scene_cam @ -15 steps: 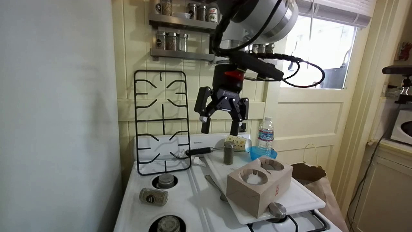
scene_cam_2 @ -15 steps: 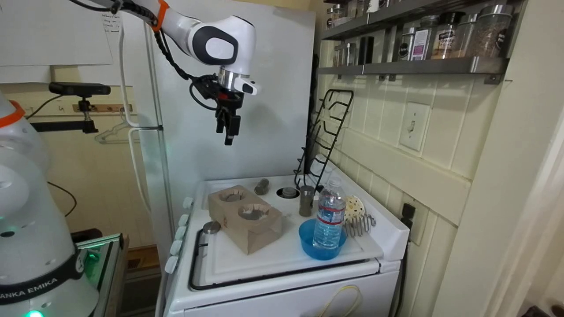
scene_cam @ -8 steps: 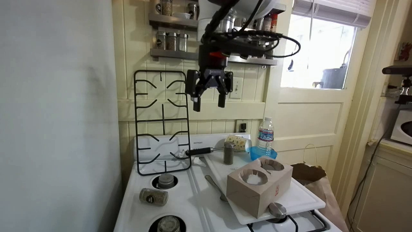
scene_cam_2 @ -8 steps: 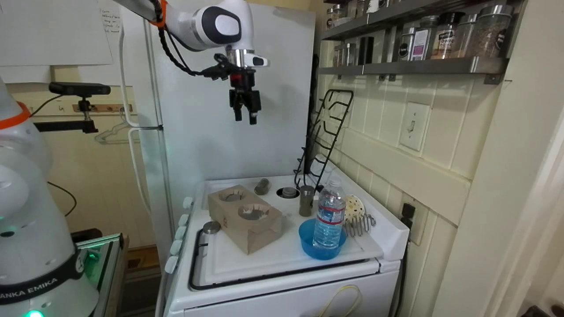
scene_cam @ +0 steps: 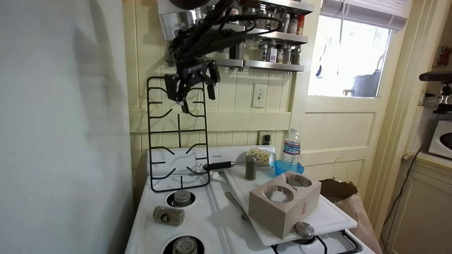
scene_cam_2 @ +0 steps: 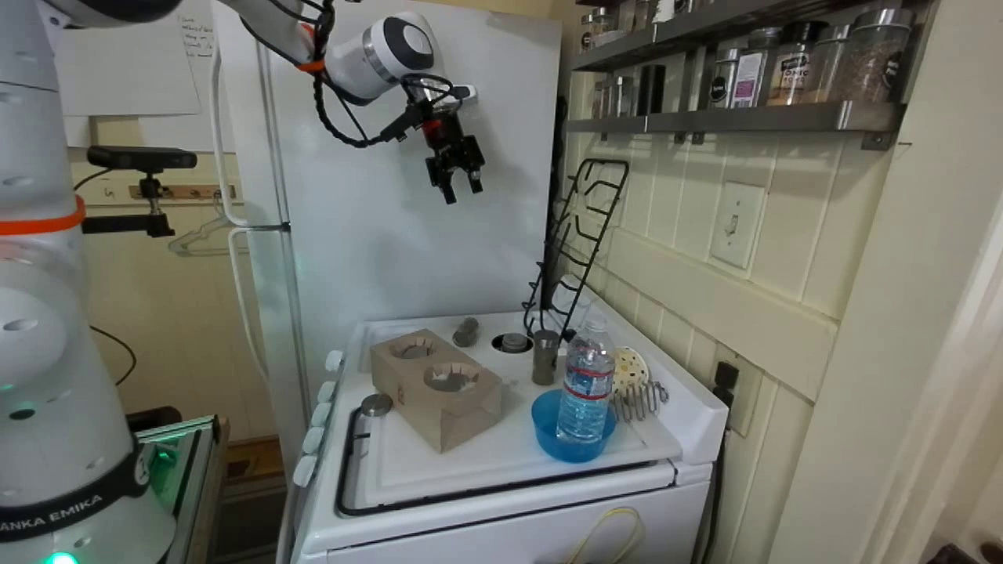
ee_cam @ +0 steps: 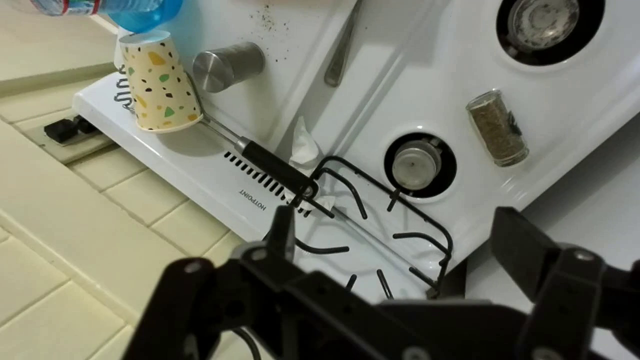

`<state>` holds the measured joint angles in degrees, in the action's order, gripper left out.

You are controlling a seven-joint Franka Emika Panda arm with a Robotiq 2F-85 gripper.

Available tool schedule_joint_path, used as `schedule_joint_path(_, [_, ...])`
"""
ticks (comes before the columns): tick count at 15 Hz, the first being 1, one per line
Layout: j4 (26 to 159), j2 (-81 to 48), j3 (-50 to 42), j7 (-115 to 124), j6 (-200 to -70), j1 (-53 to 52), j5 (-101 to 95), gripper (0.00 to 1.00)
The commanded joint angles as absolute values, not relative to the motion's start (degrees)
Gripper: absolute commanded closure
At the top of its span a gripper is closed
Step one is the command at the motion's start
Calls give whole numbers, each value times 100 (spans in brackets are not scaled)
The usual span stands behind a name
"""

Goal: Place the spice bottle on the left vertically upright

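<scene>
The left spice bottle [scene_cam: 168,215] lies on its side on the white stove top, between two burners at the left. It also lies there in the other views [scene_cam_2: 465,332] [ee_cam: 496,128]. A second spice bottle [scene_cam: 251,167] stands upright on the white board at the back, and shows in the wrist view [ee_cam: 229,66]. My gripper [scene_cam: 198,101] is open and empty, high above the stove and tilted, in front of the upright black grate. In an exterior view the gripper [scene_cam_2: 462,191] hangs before the fridge. In the wrist view the gripper [ee_cam: 392,225] has its fingers wide apart.
A black grate [scene_cam: 178,132] leans against the wall. A cardboard cup carrier [scene_cam: 282,203], spoon [scene_cam: 236,205], patterned cup [ee_cam: 162,82], black-handled utensil [scene_cam: 219,165] and water bottle [scene_cam: 291,150] in a blue bowl [scene_cam_2: 572,427] are on the stove. Shelves [scene_cam: 273,66] hang behind; a fridge [scene_cam_2: 415,235] stands beside.
In an exterior view my gripper has moved up and left, from above the upright bottle to before the grate, and has tilted. It stays open. Both spice bottles have not moved.
</scene>
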<state>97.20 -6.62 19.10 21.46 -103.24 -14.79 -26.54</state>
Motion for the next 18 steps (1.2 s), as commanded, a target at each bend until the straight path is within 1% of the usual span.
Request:
schedule_joint_path(1, [8336,-1940,1745,1908,-9196,-1931,-2785,0])
schedule_joint_path(6, [6905,-3141,1363,1208,-8124,-2291,-2487,0])
schedule_joint_path(7, [6638,-3286,1299,1078,-7752,-2316,-2337,0])
schedule_joint_path(8, [7407,-2813,1242,1331,-8391,-2306,-2496,0])
schedule_joint_path(9, [7214,-2978,1422,1294,-8179,-2168,-2524,0])
schedule_joint_path(12, [6899,-3182,1394,1196,-8019,-2193,-2464,0])
schedule_joint_path(13, [7105,-3180,1341,1053,-8419,-2236,-2859,0])
schedule_joint_path(15, [7172,-3423,1294,639,-8790,-2255,-3461,0])
schedule_joint_path(18, [7327,-3869,1280,24,-9861,-2070,-3938,0])
